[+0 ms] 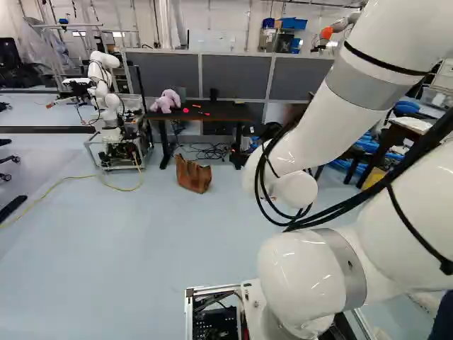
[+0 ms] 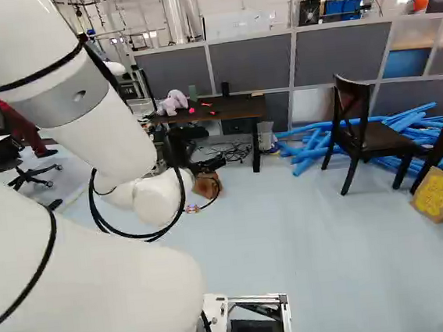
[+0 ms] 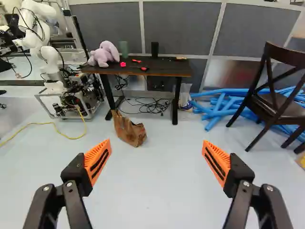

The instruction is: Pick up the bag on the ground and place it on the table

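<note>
Pincer (image 2: 207, 165), fingers wide apart, orange pads (image 3: 97, 160) facing, brown bag (image 3: 129, 132) on floor (image 3: 152, 191) ahead

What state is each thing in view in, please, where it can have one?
Gripper: open, holding nothing.
Bag: on the floor, sagging, not held.
Table: standing, with things on top.
Plush toy: resting on the table.
Black cables: tangled on the floor.
Yellow cable: trailing loosely.
Blue tubes: heaped loosely.
Chair: upright.
Another robot: arm bent.
</note>
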Tool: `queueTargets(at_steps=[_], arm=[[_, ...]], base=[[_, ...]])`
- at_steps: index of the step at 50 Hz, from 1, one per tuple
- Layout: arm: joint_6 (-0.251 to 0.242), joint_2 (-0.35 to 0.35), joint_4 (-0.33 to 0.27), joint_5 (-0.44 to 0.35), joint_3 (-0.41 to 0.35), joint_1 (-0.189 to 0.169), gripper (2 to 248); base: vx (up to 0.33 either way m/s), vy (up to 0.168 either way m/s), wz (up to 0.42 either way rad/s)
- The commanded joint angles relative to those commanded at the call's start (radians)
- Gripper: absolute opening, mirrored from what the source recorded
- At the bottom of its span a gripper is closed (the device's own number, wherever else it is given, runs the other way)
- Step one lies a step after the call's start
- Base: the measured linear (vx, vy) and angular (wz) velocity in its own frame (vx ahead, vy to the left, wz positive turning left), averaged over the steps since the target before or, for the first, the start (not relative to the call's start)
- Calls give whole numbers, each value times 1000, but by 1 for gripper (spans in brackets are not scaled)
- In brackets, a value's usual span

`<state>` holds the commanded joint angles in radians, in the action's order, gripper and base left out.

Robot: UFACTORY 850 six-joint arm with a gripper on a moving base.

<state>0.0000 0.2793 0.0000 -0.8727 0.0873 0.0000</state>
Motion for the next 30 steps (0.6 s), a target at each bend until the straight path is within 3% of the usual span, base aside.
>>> queueTargets(at_steps=[30], arm=[[0, 0, 0, 0, 0, 0, 247]], base=[[275, 33, 130]])
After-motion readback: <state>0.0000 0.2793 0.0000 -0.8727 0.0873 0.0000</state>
